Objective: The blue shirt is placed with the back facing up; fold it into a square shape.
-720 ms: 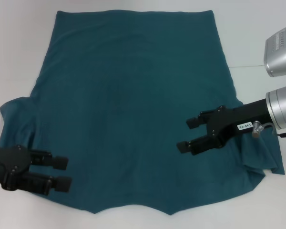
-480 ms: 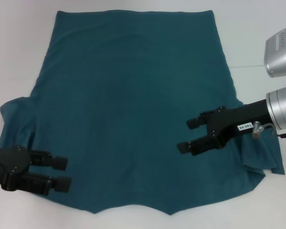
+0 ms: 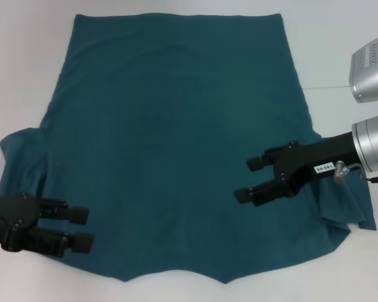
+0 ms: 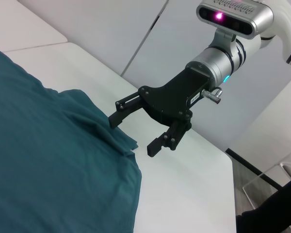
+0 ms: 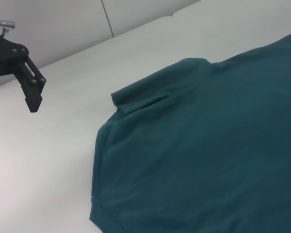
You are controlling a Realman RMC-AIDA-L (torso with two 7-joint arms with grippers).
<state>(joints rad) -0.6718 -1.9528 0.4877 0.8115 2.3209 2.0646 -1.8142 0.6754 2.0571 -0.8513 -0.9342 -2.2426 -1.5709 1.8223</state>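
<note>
The shirt (image 3: pixel 176 138) lies flat on the table (image 3: pixel 25 75), and the left gripper (image 3: pixel 82 228) and right gripper (image 3: pixel 251 178) hang open over its sleeves, empty, likely ready to grab them.

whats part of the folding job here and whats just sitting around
Part of the job:
- blue shirt, spread flat on the table
- left gripper, open, at the shirt's near left edge
- right gripper, open, above the shirt near its right sleeve

Just there:
- white table; nothing else lies about
</note>
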